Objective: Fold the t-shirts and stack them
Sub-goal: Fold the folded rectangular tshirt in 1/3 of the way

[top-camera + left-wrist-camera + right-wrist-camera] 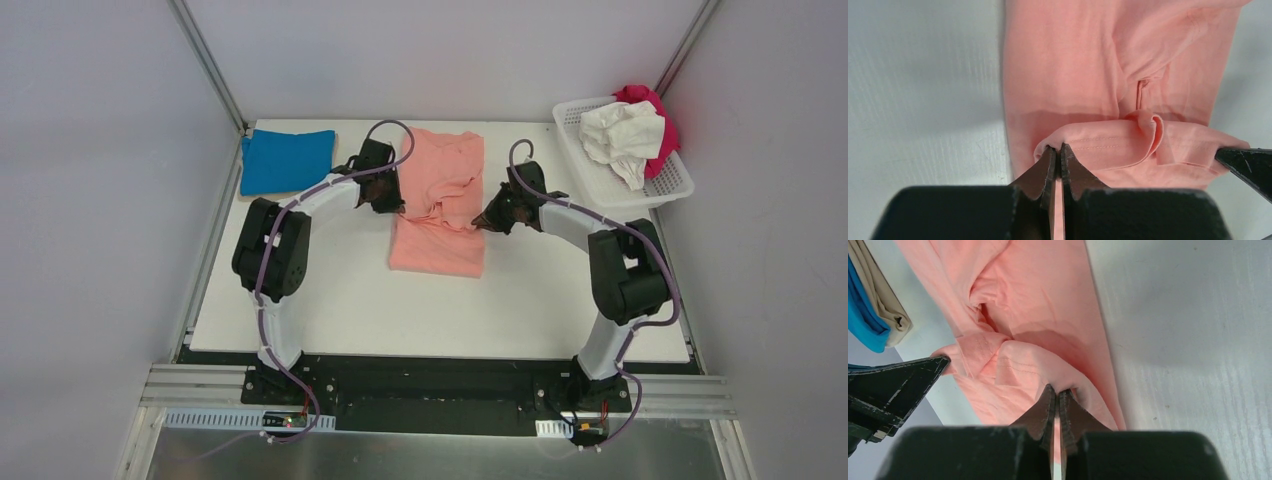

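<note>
At middle of white table (330, 300): salmon-pink cotton t-shirt (437, 255), long axis near-far. Stitched edge raised, spanning left-right. Clenched on its left end: left tool (1058, 150). Clenched on right end: right tool (1058, 394). Arms equally near.

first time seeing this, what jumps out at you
The salmon-pink t-shirt lies bunched at the centre of the table, the left claw and right claw each shut on a lifted edge of it. A folded blue t-shirt sits far left; the white basket far right holds a crumpled white t-shirt and a magenta t-shirt.
</note>
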